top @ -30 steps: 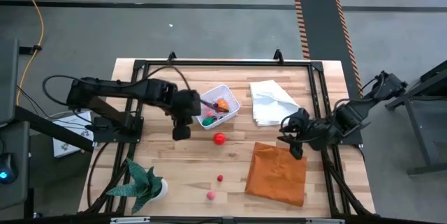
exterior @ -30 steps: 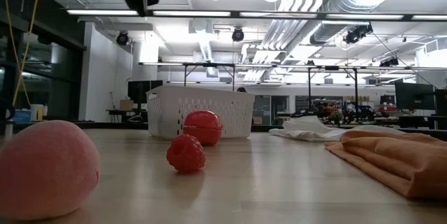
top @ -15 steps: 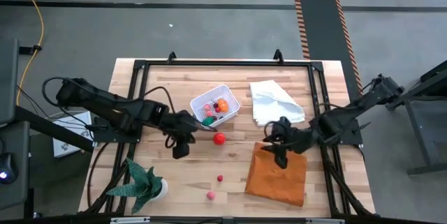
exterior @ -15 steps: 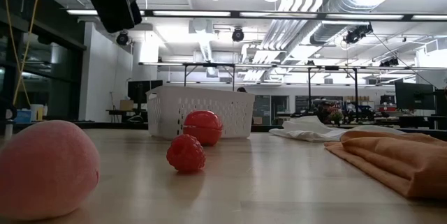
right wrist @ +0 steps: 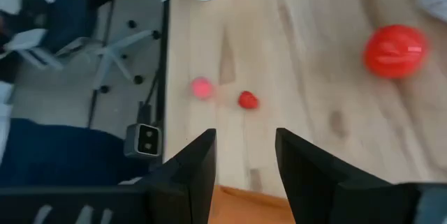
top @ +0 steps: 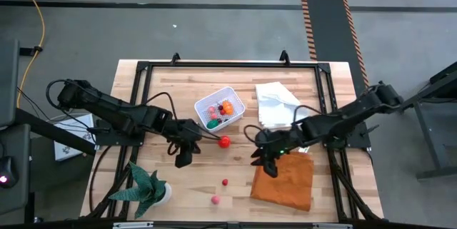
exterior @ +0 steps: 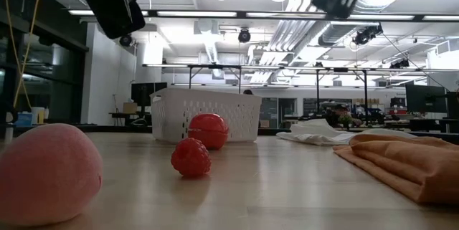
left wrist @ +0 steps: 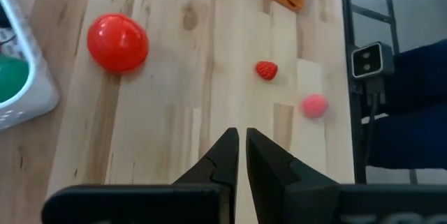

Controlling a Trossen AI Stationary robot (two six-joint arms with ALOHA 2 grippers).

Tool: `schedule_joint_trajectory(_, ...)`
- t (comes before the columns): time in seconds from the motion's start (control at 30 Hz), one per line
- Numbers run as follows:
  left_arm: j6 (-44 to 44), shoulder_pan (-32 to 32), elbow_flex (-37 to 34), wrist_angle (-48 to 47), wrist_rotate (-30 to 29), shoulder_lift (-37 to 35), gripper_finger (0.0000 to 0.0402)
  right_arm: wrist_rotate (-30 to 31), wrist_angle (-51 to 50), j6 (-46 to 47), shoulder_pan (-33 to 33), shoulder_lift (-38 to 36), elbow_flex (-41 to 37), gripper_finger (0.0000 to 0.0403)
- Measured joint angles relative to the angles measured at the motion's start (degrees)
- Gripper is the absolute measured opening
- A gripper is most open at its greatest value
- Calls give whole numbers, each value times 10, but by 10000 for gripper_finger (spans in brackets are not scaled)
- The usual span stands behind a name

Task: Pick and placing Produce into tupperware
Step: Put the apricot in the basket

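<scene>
The right gripper [top: 260, 159], fingers parted and empty, hangs over the orange cloth's [top: 285, 182] edge, with the strawberry [top: 225, 182] ahead, nearer it than the shut left gripper [top: 182, 159]

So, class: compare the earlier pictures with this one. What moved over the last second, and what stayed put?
The left gripper, shut and empty, drew back from the tupperware toward the table's near-left side. The right gripper, open, swung from beside the white cloth across the orange cloth toward the red ball. Nothing was gripped or released. Produce, tupperware, cloths and plant stayed put.
</scene>
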Motion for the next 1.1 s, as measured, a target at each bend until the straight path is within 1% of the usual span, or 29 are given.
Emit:
schedule_joint_trajectory(0.1,15,0,0,-3,15,0,19,-30,39,-4,-9,30,0,138)
schedule_joint_trajectory(0.2,37,0,0,-14,49,-2,19,-32,61,9,-16,56,0,138)
schedule_joint_trajectory(0.4,77,0,0,-33,114,-17,19,-31,146,53,-28,98,0,138)
schedule_joint_trajectory(0.53,92,0,0,-39,143,-37,19,-30,168,73,-32,118,0,138)
schedule_joint_trajectory(0.73,94,0,1,-8,145,-74,2,-27,208,79,-27,145,0,138)
schedule_joint_trajectory(0.9,93,0,0,15,126,-88,8,-27,240,47,-14,167,0,138)
schedule_joint_trajectory(1.1,108,0,0,21,105,-87,10,-27,240,-9,-6,186,0,138)
